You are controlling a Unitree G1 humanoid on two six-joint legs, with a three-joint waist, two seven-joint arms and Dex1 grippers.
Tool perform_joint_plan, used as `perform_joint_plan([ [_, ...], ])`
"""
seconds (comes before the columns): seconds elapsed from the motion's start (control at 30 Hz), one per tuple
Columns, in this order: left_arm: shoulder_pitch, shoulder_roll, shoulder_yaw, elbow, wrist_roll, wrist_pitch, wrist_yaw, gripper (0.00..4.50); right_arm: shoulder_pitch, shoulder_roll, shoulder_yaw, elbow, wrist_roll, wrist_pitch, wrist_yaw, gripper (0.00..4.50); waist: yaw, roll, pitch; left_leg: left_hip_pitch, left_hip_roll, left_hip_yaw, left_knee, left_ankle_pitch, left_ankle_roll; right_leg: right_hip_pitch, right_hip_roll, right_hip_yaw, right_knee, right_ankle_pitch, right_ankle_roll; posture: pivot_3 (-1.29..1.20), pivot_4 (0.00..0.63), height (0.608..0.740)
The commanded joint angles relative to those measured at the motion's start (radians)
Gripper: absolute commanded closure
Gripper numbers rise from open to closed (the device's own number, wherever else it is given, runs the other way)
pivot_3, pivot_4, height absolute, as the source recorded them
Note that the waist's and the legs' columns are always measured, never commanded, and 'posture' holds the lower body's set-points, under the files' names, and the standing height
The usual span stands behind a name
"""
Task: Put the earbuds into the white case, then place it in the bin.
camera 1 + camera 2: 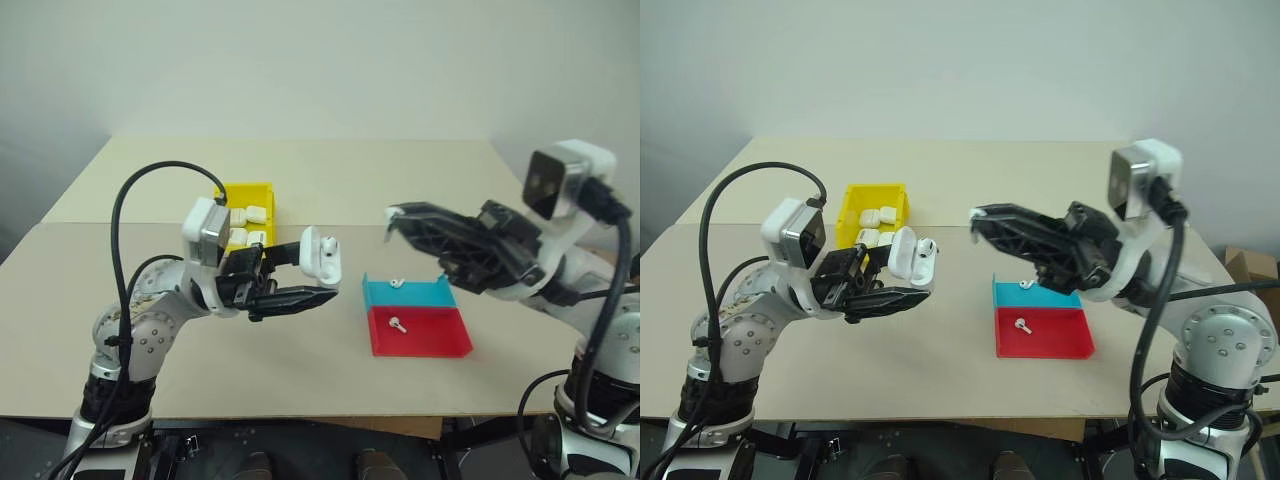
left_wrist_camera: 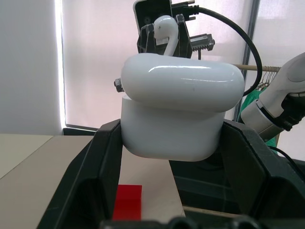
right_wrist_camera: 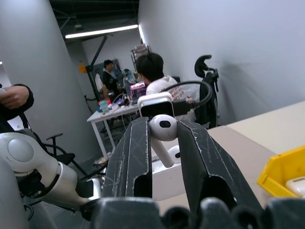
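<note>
Currently right gripper (image 3: 161,143) pinches one tiny glossy white earbud (image 3: 162,131), facing the left gripper (image 1: 285,275), which clamps the small glossy white case (image 1: 318,253), lid open. Behind it: bright yellow plastic bin (image 1: 262,192) holding more cases.

Open beige tabletop (image 1: 300,190) far and near-centre. Small yellow plastic bin (image 1: 262,190) blocks far left; flat blue-and-red tray (image 1: 430,335) blocks right of centre.

Glossy white case (image 2: 178,112), smooth plastic
</note>
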Motion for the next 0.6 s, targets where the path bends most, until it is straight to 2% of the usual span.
perform_joint_plan([
  [0.03,-0.018,-0.002,0.001,-0.010,-0.006,-0.004,-0.005,1.69,-0.006,-0.009,0.037,-0.029,-0.011,-0.053,-0.011,3.89,0.000,0.000,0.000,0.000,0.000,0.000,0.000,0.000,0.000,0.000,0.000,0.000,0.000,0.000,0.000,0.00,0.150,0.740],
  [0.2,-0.027,0.001,-0.001,0.003,-0.003,-0.002,-0.008,1.69,-0.026,-0.008,0.099,-0.040,-0.030,-0.082,-0.010,3.89,-0.003,0.000,0.000,0.000,0.000,-0.001,0.000,0.000,0.000,0.000,0.000,-0.001,0.000,0.000,0.000,0.00,0.150,0.740],
  [0.6,-0.038,-0.003,-0.011,0.017,0.015,-0.003,-0.004,1.69,-0.047,-0.009,0.136,-0.046,0.075,-0.100,-0.062,3.89,-0.007,0.000,0.000,-0.001,0.000,-0.002,0.000,0.000,0.000,0.000,0.000,-0.002,0.000,0.000,0.000,0.00,0.150,0.740],
])
